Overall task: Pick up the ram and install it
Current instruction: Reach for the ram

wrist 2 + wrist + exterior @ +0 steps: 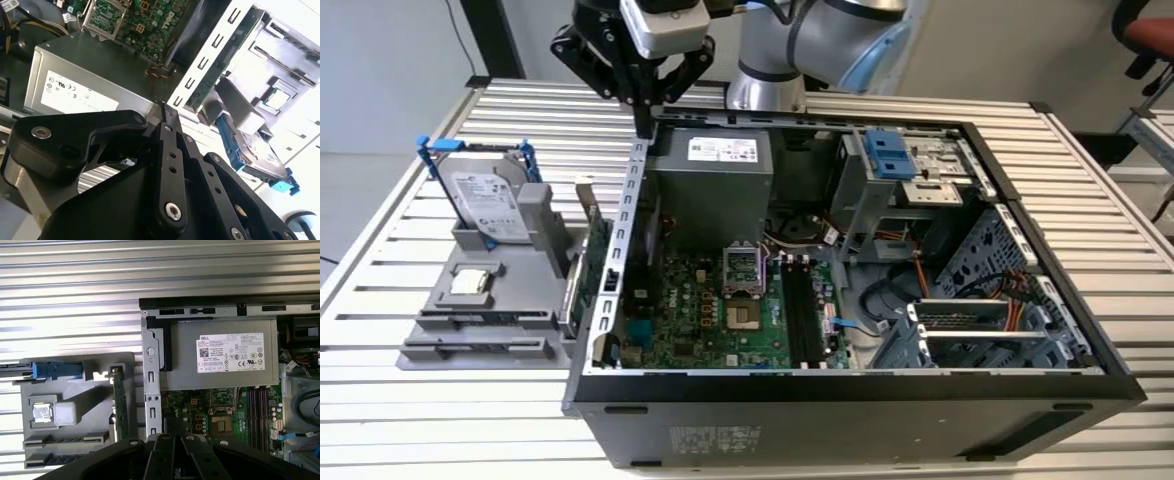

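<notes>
Closed gripper (644, 122) hangs just above the case (635, 205) at its corner rim

- The black linkage gripper (644, 118) was cut off above by the exterior view's upper edge, and a picture edge also cropped it in the first wrist view.
- The silver hard drive in a blue frame (50, 371) ran off the picture's edge in the first wrist view.
- The green expansion card (596, 262) stood edge-on, its face hidden.
- The dark memory slots (803, 305) were too small to tell whether they were filled.
- The red seat (1150, 30) was cropped at the exterior view's right.
</notes>
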Controlling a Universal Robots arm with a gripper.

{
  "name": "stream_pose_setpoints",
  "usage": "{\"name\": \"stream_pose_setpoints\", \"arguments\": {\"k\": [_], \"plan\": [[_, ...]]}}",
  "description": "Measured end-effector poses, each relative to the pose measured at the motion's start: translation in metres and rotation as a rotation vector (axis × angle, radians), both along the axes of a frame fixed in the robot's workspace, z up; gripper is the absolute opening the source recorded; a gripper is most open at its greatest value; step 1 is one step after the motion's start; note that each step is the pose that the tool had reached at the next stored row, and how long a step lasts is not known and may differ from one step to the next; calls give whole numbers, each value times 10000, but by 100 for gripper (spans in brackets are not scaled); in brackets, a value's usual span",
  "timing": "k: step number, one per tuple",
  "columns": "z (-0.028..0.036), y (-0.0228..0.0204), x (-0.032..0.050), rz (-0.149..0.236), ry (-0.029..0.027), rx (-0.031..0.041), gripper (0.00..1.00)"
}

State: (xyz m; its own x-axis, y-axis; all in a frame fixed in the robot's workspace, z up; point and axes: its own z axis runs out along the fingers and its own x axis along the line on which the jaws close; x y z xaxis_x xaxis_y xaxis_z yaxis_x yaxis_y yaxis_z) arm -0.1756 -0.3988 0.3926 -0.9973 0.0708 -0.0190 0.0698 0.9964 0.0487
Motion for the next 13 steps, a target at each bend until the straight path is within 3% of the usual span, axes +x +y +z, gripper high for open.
{"name": "stream_pose_setpoints", "arguments": {"k": [13], "plan": [[0,1,-261,0,0,1,0]]}}
